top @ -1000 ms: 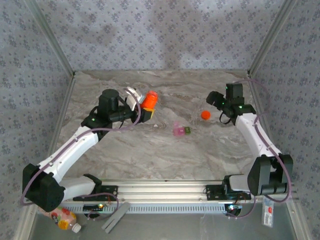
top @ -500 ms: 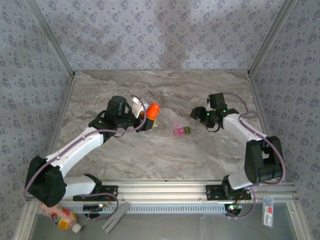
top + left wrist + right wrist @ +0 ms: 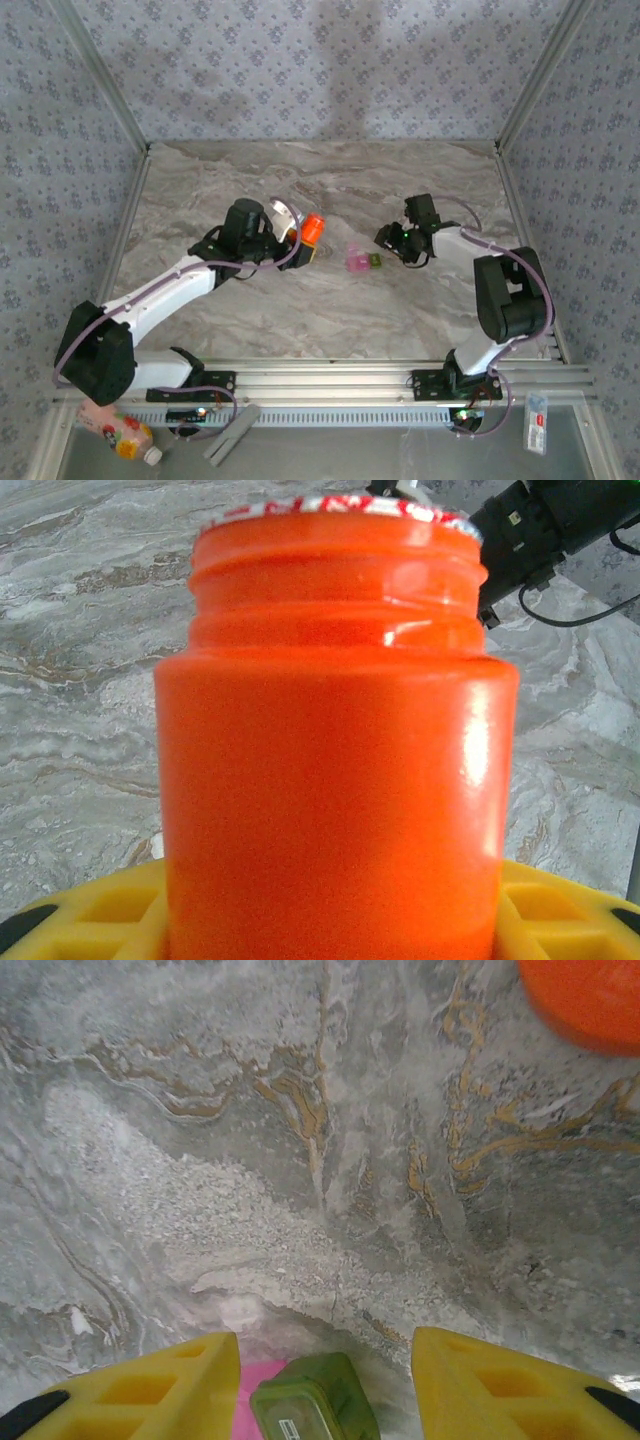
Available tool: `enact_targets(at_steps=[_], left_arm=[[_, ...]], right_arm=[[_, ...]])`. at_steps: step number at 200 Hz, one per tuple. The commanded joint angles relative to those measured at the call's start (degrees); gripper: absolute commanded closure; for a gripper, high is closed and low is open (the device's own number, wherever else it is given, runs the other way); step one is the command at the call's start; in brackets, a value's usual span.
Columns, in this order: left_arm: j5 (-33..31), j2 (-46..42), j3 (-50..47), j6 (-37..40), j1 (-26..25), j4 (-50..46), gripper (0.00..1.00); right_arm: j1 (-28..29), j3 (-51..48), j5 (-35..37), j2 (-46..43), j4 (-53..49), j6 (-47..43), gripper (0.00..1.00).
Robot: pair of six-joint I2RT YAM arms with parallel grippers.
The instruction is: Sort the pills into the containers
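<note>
Pill case [image 3: 315,1400] looks light, slick; right end effector [image 3: 325,1338], parted, straddles its green end: pinch there. Left end effector [image 3: 303,243] grasps orange bottle [image 3: 330,760].

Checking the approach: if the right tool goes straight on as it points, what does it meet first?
Likely the pill case's green compartment, sitting between the right tool's jaws; depth is hard to judge.

Observed: the small round orange plastic bottle [image 3: 330,780] is glossy, uniform orange, its rim foil silver and red. The tiny translucent plastic pill case [image 3: 362,260] is half pink, half green. The marble-look tabletop [image 3: 200,1160] is grey-white with ochre veins. The enclosure walls [image 3: 320,70] carry a blue-grey repeating floral print. The right gripper [image 3: 325,1340] has yellow fingers [image 3: 160,1385].
</note>
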Motion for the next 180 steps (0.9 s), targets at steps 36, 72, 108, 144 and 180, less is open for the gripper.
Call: enact_targets(at_steps=[36, 72, 108, 144, 180], left_arm=[[-0.53, -0.39, -0.96, 0.1, -0.26, 3.58, 1.0], [-0.19, -0.64, -1.31, 0.07, -0.19, 3.75, 1.0], [0.34, -0.55, -1.32, 0.05, -0.22, 4.01, 1.0], [0.64, -0.54, -1.33, 0.03, -0.19, 4.11, 1.0], [0.77, -0.56, -1.36, 0.14, -0.24, 4.1, 1.0]], right_arm=[[2.13, 1.99, 1.4, 2.53, -0.05, 0.46, 0.55], [3.7, 1.99, 1.43, 2.79, -0.21, 0.57, 0.59], [4.75, 1.53, 1.53, 1.87, -0.22, 1.07, 0.59], [6.08, 1.55, 1.6, 2.47, 0.12, 1.59, 0.6], [7.72, 1.96, 1.73, 3.52, 0.6, 2.05, 0.61]])
